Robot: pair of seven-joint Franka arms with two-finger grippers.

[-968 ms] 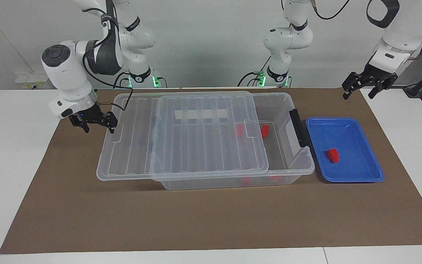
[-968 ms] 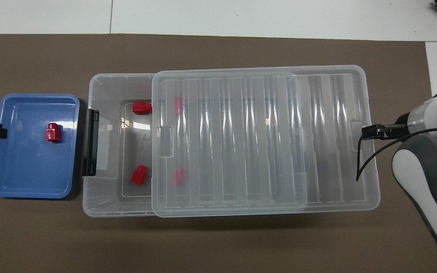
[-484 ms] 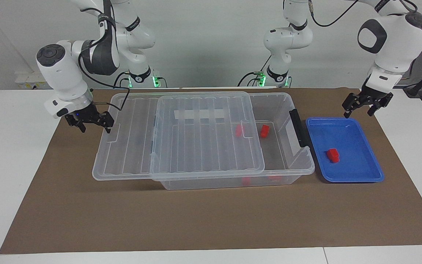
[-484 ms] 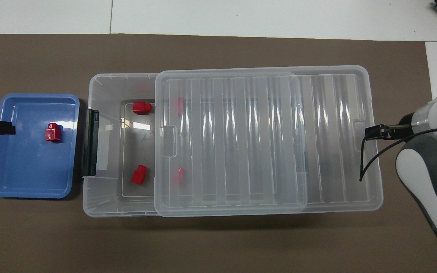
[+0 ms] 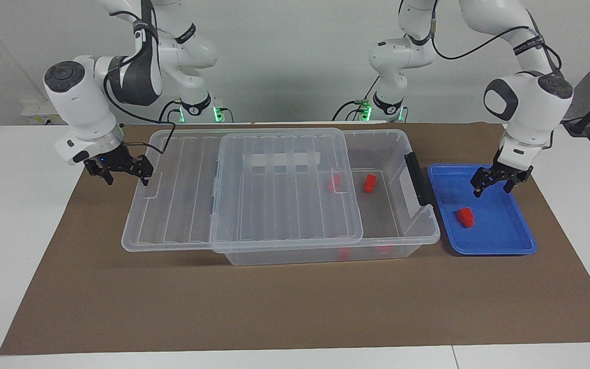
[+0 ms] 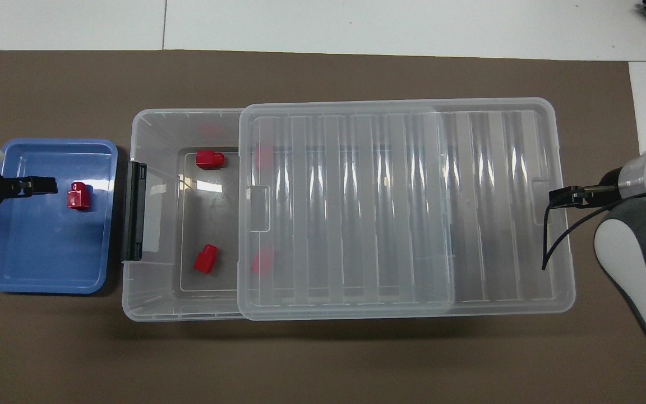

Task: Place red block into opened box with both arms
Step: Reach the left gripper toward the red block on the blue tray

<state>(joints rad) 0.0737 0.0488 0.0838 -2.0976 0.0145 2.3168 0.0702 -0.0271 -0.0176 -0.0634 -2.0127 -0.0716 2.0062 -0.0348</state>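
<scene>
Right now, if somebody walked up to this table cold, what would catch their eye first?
Probably the big clear box mid-table, its ribbed lid slid toward the right arm's end, where the right gripper sits at the lid's edge. Next, the blue tray beside the box's open end, with one red block in it and the open left gripper over the tray. Four more red blocks lie inside the box.

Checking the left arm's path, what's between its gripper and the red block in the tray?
Only bare blue tray separates left gripper from red block, per overhead view.
</scene>
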